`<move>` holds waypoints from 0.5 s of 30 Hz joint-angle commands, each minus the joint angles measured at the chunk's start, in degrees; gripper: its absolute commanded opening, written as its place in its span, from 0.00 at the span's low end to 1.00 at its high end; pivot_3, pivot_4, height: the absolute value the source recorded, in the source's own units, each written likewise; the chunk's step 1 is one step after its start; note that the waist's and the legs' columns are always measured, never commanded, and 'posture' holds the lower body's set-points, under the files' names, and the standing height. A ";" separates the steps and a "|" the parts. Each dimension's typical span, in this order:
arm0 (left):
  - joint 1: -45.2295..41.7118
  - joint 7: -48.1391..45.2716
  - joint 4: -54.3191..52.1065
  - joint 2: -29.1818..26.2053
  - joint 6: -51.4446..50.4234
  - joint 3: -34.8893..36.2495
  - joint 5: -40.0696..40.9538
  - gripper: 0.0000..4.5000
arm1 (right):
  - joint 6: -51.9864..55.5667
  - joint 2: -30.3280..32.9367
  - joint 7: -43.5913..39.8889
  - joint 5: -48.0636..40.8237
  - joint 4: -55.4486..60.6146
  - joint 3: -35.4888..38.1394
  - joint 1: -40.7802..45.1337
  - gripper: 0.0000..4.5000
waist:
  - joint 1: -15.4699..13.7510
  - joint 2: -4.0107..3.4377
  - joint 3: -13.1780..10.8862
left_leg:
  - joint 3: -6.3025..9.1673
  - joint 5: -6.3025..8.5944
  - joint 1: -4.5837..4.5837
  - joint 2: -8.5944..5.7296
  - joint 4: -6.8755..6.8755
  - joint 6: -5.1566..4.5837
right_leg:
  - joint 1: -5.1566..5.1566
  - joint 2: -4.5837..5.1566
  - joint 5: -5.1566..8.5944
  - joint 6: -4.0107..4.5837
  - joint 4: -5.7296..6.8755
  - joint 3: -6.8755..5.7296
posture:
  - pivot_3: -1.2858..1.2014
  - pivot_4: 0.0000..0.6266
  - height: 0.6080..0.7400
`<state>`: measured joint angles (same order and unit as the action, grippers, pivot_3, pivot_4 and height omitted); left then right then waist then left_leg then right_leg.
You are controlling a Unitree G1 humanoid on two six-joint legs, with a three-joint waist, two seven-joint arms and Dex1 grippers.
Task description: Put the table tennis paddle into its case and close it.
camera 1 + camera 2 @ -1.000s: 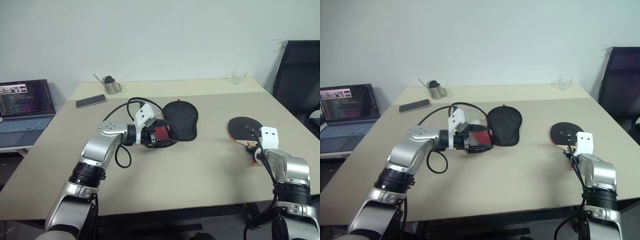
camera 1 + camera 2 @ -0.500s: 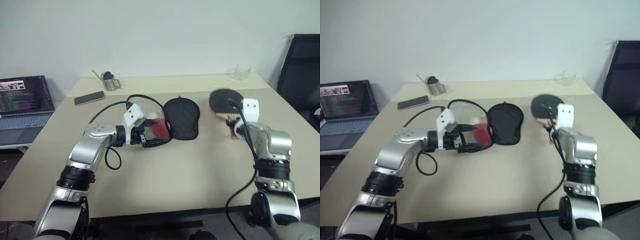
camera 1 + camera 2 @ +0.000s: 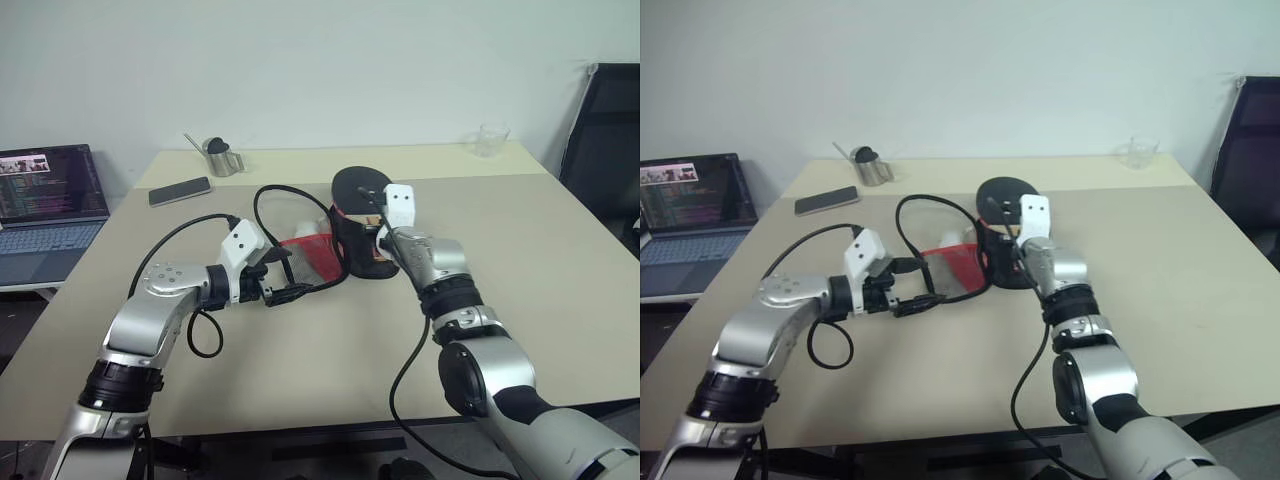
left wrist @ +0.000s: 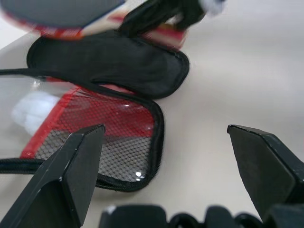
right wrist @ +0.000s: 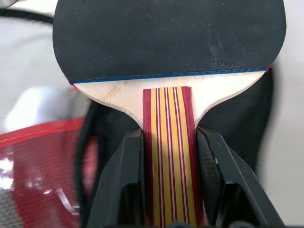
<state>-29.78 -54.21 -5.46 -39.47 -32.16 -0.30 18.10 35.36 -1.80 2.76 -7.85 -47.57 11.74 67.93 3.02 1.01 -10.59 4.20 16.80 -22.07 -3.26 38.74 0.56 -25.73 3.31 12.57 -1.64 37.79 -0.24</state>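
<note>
The left arm reaches in from the left side with its elbow bent, forearm lying low and pointing across toward the middle. Its two-fingered black left gripper (image 4: 166,175) has the fingers spread wide apart with nothing between them. The right arm stretches forward and inward, wrist raised. Its black right gripper (image 5: 168,156) is clamped on the striped tan-and-red wooden handle of the dark-faced table tennis paddle (image 5: 168,42) (blade flat, pointing away from the wrist).

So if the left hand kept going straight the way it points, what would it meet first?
Probably the case: its red mesh end lies just ahead of the open left hand, slightly off to one side. Depth is hard to judge.
</note>
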 commanded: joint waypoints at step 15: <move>4.35 4.21 -11.95 -3.11 -6.97 3.94 3.96 1.00 | -17.18 -1.85 3.74 -0.39 -19.53 1.15 5.79 0.24 | 0.23 0.00 0.00 | -0.02 0.00 0.03 0.01 0.01 0.01 | 0.01 -0.02 0.00 0.00 0.06 0.01 | 0.52 0.24 1.00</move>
<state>-25.33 -50.55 -14.23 -41.64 -38.78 1.97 21.23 20.82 -3.53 5.56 -7.90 -67.22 12.22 71.06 3.26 1.01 -10.59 4.18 16.80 -22.03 -3.25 38.75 0.57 -25.72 3.29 12.57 -1.63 37.86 -0.22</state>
